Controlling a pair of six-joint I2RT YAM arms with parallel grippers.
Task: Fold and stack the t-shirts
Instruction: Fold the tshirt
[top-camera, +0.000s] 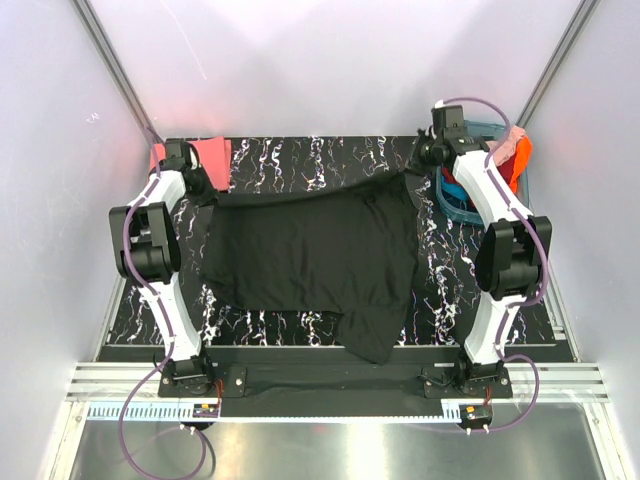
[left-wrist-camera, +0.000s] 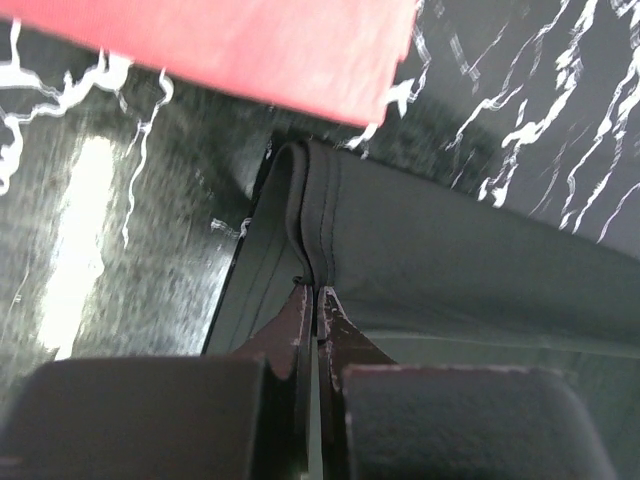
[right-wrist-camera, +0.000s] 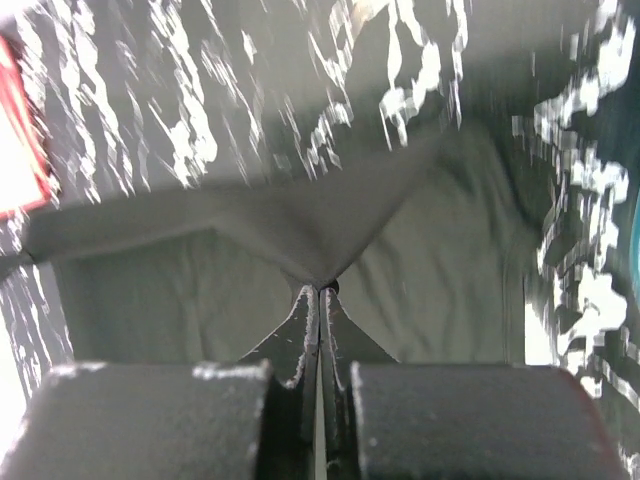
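Left gripper (left-wrist-camera: 316, 300) clamped tight, pinching a seamed edge of the black shirt (top-camera: 310, 250). Right gripper (right-wrist-camera: 320, 292) closed too, nipping a little peak of the same cloth. Between them the shirt's far edge is pulled taut; the rest lies spread across mid-table (top-camera: 270, 160). The pink shirt (top-camera: 208, 156) lies flat at the far-left corner. At far right is the basket (top-camera: 462, 205), possibly holding orange cloth.
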